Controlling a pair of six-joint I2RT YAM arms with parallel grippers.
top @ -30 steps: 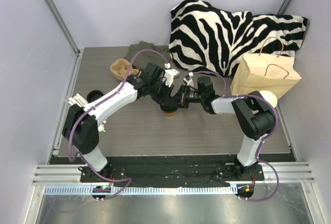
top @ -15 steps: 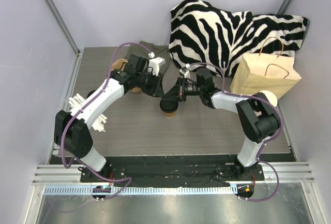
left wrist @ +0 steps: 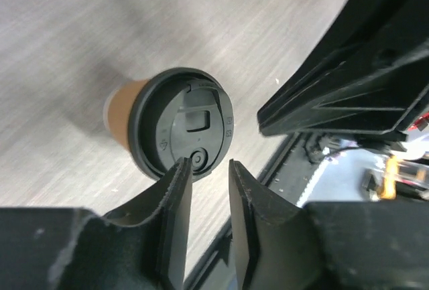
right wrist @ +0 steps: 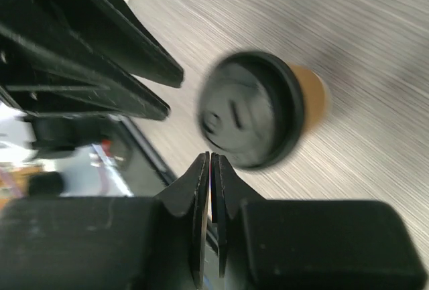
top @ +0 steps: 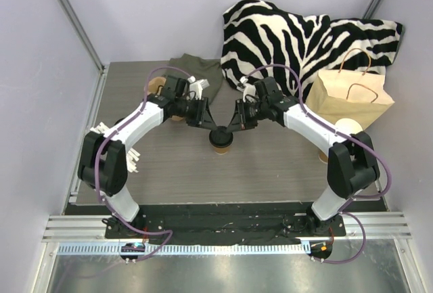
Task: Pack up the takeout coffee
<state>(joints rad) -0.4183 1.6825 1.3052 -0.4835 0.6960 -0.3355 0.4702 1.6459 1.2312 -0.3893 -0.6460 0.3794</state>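
Hovering above the lidded takeout coffee (left wrist: 175,129), both end effectors hold nothing.

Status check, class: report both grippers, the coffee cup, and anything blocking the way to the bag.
Left gripper open, empty, above lid. Right gripper nearly shut, empty. Takeout coffee lidded, upright on table, unheld. Paper bag stands right; second cup before it.

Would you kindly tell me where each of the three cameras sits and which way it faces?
Top external: above and behind the bases, looking down on both arms, the table and the paper bag.
Left wrist: looks down past the left claw at the takeout coffee.
Right wrist: looks past the right claw at the same cup.
All three share the cup.
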